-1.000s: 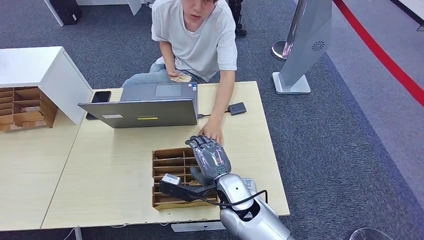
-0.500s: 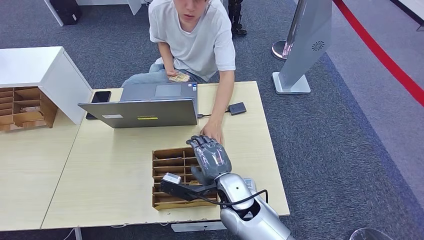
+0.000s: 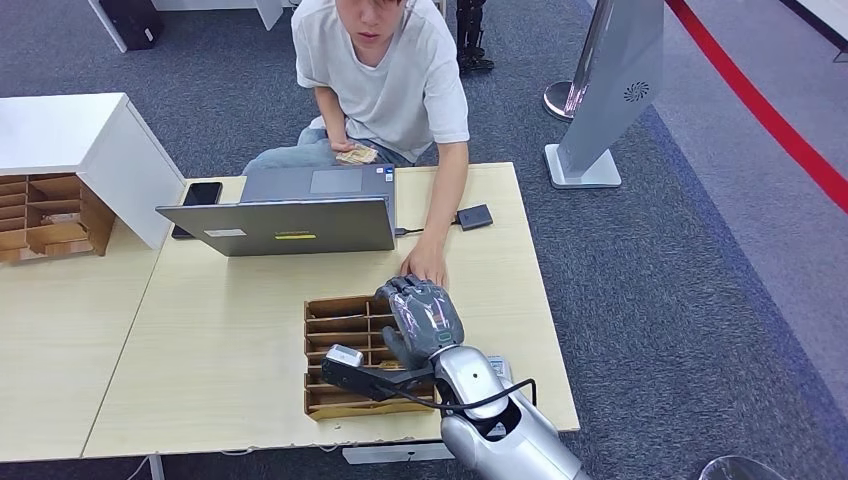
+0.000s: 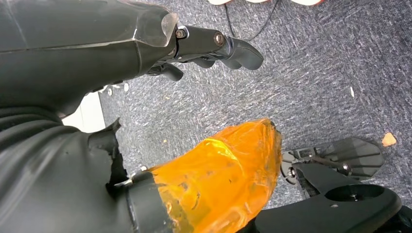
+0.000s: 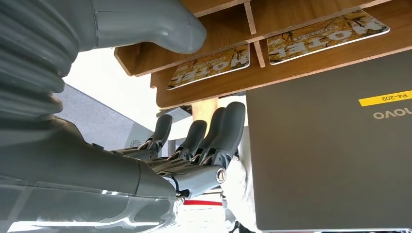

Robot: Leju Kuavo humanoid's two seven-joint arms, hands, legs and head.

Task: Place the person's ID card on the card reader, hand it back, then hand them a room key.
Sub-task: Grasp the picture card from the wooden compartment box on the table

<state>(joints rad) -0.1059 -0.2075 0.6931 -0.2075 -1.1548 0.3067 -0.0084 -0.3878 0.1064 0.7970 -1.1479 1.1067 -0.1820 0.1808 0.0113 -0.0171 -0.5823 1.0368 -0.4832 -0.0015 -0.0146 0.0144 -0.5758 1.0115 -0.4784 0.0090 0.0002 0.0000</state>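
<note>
1. Our right hand (image 3: 424, 318), nearest: hovers over the far right corner of the wooden tray (image 3: 330, 402), palm down, fingers (image 5: 219, 137) loosely extended and a little apart in the wrist view. Nothing seen in it; we can't tell whether a card sits under the palm.
2. Our left hand (image 4: 214, 46): hangs by our side over carpet, fingers curled in, holding nothing.
3. Tray w/ slotted compartments; wrist view shows hotel key cards (image 5: 210, 66) lying flat in slots, two legible.
4. Person's hand (image 3: 424, 268): flat on the table just beyond our fingertips, touching or nearly so. ID card itself not visible; poss. under their hand or ours.
5. Laptop (image 3: 290, 225): open, lid back toward us, beyond the tray.
6. Card reader (image 3: 474, 216): small dark box, far right of laptop, nr the person's forearm.
7. Person (image 3: 385, 75): seated at the far edge.

Step in hand, our judgement: taking or returning the ID at that contact pt. To do it well: keep the hand low and slow, let the person release first, pinch the card edge firmly, avoid snagging the tray wall.
</note>
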